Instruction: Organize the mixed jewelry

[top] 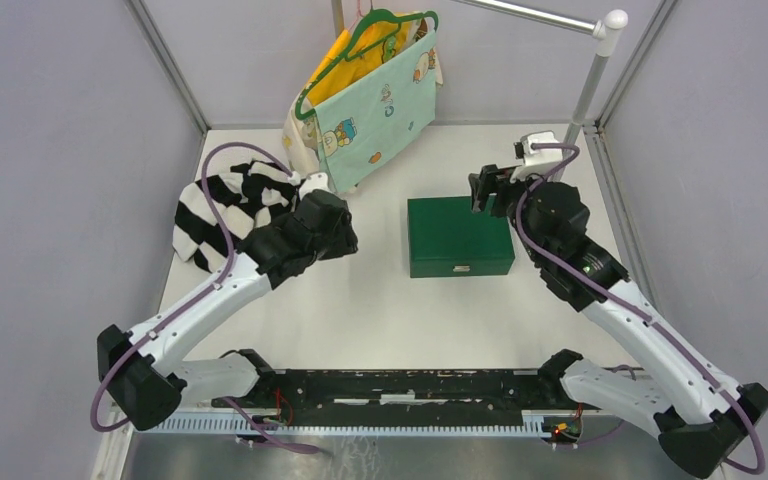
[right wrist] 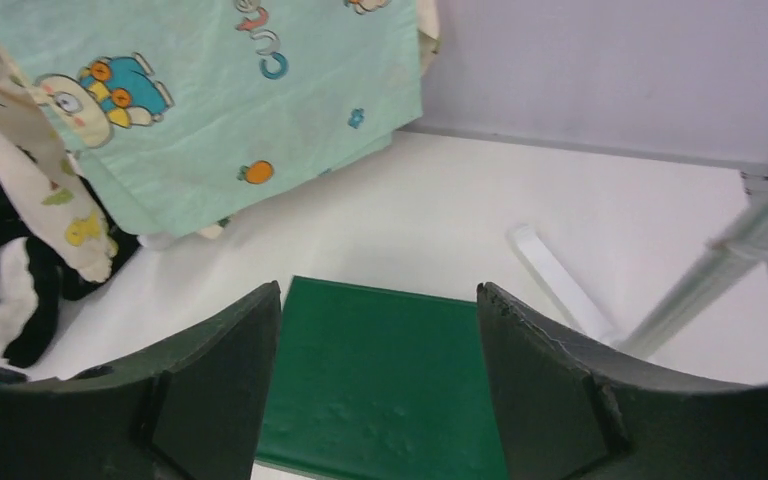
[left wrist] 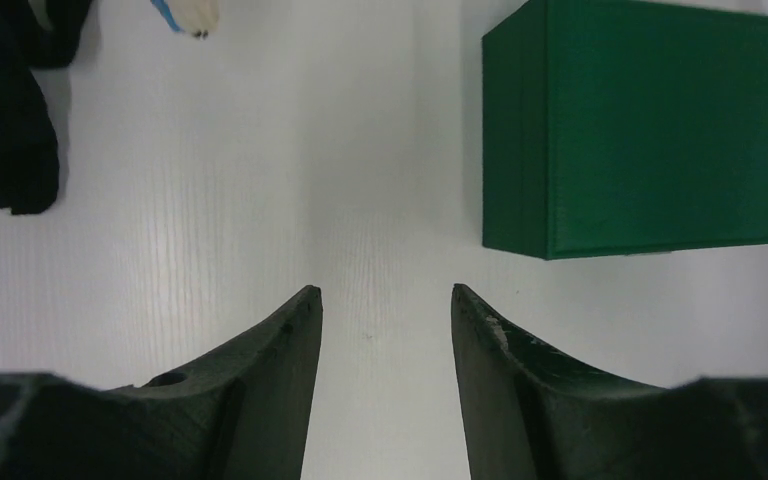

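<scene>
While the white table (top: 380, 310) shows no mixed jewelry, the closed green box (top: 458, 232) probably hides it. The left gripper (left wrist: 384, 300) and the right gripper (right wrist: 378, 295) both hang released and empty. Such pieces are likely light, slippery and fiddly, so pinch each at the fingertips.

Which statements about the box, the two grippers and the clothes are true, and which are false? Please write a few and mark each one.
1. The green box is closed. True.
2. The left gripper holds a gold ring. False: it is open and empty.
3. The right gripper is open above the box. True.
4. The striped cloth lies on the box. False: it lies left of the box, apart from it.
5. A mint cloth hangs behind the box. True.
</scene>
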Tool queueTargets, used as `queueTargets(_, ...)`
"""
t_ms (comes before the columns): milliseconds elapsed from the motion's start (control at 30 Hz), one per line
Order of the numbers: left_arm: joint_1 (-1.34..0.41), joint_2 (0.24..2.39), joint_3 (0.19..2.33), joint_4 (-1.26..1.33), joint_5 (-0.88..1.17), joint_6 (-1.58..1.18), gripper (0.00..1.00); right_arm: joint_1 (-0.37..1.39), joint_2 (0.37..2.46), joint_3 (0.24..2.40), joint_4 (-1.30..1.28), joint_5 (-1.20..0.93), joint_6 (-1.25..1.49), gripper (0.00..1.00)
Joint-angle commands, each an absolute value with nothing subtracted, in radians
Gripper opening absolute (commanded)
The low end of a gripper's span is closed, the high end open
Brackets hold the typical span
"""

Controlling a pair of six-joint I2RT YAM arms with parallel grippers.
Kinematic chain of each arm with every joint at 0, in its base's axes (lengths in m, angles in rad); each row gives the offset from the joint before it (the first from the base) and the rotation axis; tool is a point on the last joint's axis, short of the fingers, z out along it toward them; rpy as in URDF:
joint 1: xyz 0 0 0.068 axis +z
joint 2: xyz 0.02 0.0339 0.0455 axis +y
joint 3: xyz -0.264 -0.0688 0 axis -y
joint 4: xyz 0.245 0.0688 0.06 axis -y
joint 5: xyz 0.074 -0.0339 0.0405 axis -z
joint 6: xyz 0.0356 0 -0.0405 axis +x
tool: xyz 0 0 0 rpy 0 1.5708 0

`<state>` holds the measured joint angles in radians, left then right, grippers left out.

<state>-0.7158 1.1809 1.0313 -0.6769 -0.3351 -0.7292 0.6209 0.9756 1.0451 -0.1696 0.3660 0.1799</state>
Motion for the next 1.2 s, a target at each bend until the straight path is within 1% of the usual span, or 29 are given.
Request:
queueTargets(0,-0.721,1.123,1.155,-0.645,-0.418,-0.596,0.58,0.621,0.894,0.943,-0.141,0.501,0.124,0.79)
queueTargets(67,-0.721,1.096,1.175,-0.627,-0.428,-0.567,0.58,0.621,0.837,0.882,-0.136,0.546,0.123,0.89)
queueTargets(133,-0.721,1.059,1.172,-0.605,-0.443,-0.545,0.59,0.620,0.795,0.838,-0.146,0.575,0.129,0.93)
queueTargets(200,-0.721,1.021,1.158,-0.582,-0.472,-0.527,0.60,0.620,0.765,0.804,-0.164,0.607,0.137,0.94)
queueTargets(367,-0.721,0.923,1.100,-0.577,-0.587,-0.520,0.61,0.621,0.710,0.717,-0.181,0.688,0.161,0.96)
queueTargets(600,-0.721,0.787,1.012,-0.577,-0.699,-0.543,0.62,0.620,0.689,0.661,-0.149,0.666,0.193,0.98)
queueTargets(933,-0.722,0.693,0.968,-0.576,-0.732,-0.532,0.63,0.621,0.693,0.654,-0.116,0.680,0.223,0.98)
queueTargets(1067,-0.721,0.683,0.968,-0.581,-0.734,-0.529,0.63,0.620,0.724,0.661,-0.120,0.668,0.232,0.95)
queueTargets(1167,-0.720,0.678,0.968,-0.587,-0.735,-0.530,0.63,0.621,0.758,0.678,-0.145,0.657,0.248,0.98)
